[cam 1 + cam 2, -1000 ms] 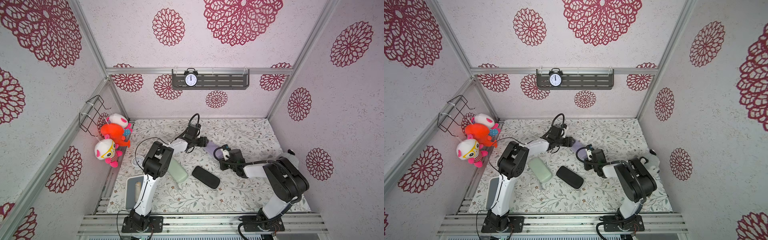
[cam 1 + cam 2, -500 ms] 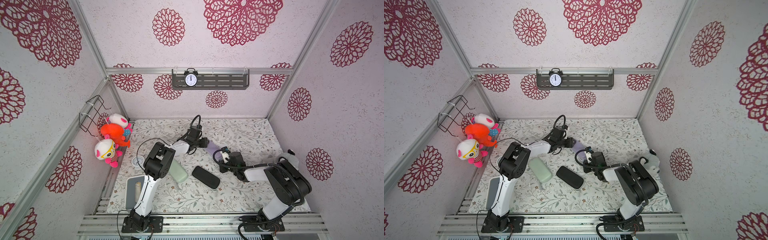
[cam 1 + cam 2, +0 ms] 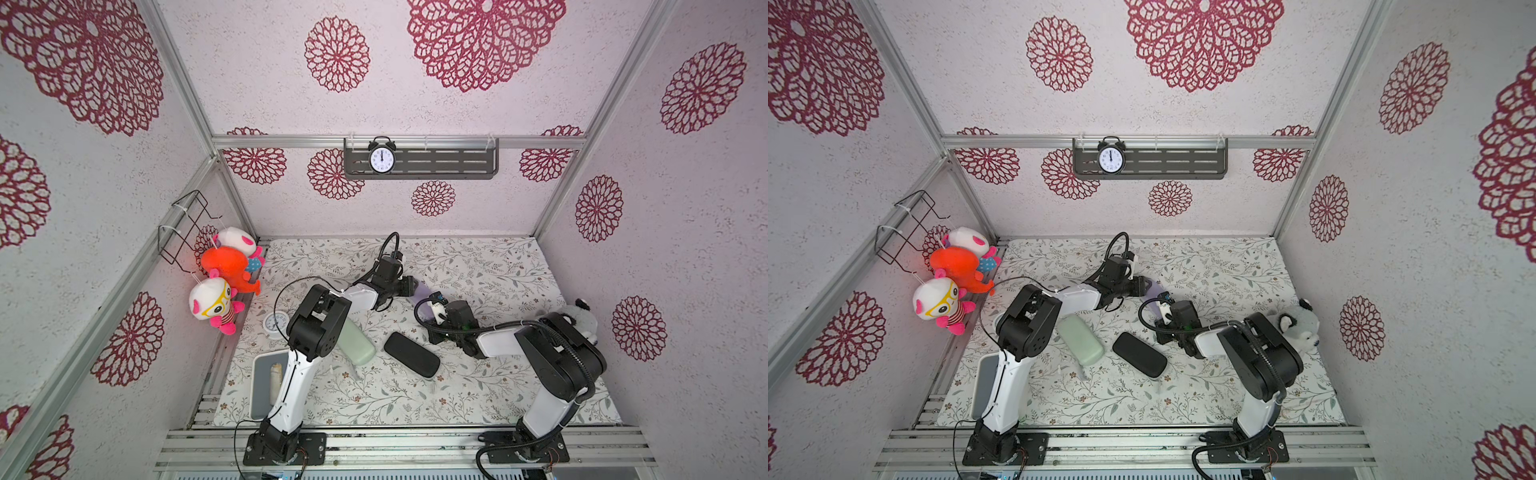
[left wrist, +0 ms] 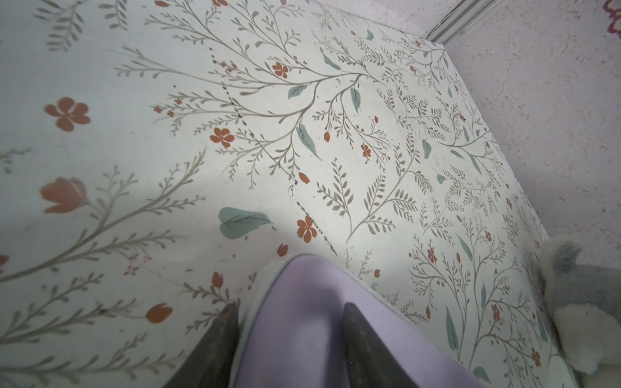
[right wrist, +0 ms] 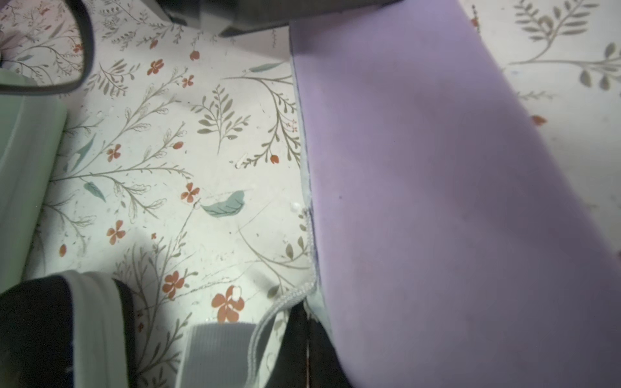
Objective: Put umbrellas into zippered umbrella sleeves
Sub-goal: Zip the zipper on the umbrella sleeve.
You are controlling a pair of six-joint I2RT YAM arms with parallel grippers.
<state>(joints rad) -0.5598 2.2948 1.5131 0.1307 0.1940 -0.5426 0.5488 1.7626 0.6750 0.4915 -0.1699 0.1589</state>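
**Lilac sleeve point(image 5: 437, 201) mid-table, zip step in hand**

Your lilac sleeve lies near the middle of the table point(image 3: 478, 270), a little toward the back, with one arm at each end. The left tool point(image 4: 290, 307) stands astride its rounded end. In the left wrist view one dark finger point(image 4: 218, 339) sits just beside the pale zip edge and the other rests over the lilac shell, jaws about half apart. You cannot tell from here whether they press the shell or only bracket it. The right tool point(image 5: 304, 322) is closed tight, its tips at the seam where the white zip tape point(image 5: 285, 300) comes off the shell. Whether it has the puller between them is hidden.

The mint green sleeve point(image 3: 355, 345) and the black sleeve point(image 3: 411, 360) lie side by side nearer the front, and both look shut. No loose umbrella shows on the table in both top views. Judge this as the last sleeve, at the zipping step. Its umbrella is presumably inside, though nothing here shows it.

The next move calls for seating the left tool firmly so the shell cannot slide. Then draw the right tool along the seam, following the curve round the end. Watch the tape: a thin pinch can slip, and a pull across the seam would drag the whole sleeve.
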